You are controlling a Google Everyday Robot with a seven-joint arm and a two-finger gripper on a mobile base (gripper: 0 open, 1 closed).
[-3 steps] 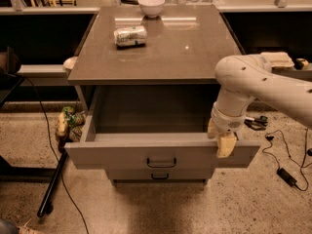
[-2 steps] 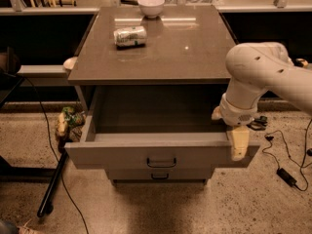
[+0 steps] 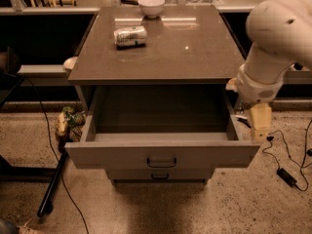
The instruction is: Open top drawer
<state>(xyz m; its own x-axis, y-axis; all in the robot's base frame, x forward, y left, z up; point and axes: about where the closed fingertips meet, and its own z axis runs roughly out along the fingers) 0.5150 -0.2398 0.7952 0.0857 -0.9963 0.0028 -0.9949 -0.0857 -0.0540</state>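
The top drawer (image 3: 161, 152) is pulled far out of the grey cabinet. Its deep grey box shows empty inside. A small black pull handle (image 3: 162, 163) sits in the middle of its front. My gripper (image 3: 260, 123) hangs from the white arm (image 3: 273, 43) just right of the drawer's right wall, near its front corner, apart from the handle. It holds nothing that I can see.
A lower drawer front (image 3: 160, 175) shows just under the open one. On the cabinet top (image 3: 195, 52) lie a tipped can (image 3: 130, 36) and a white bowl (image 3: 151, 6). Cables and a power brick (image 3: 287, 177) lie on the floor at right. A black stand leg (image 3: 51, 186) is at left.
My arm and gripper have moved right and up, from the drawer's right front corner to beside its right wall. The drawer stays open.
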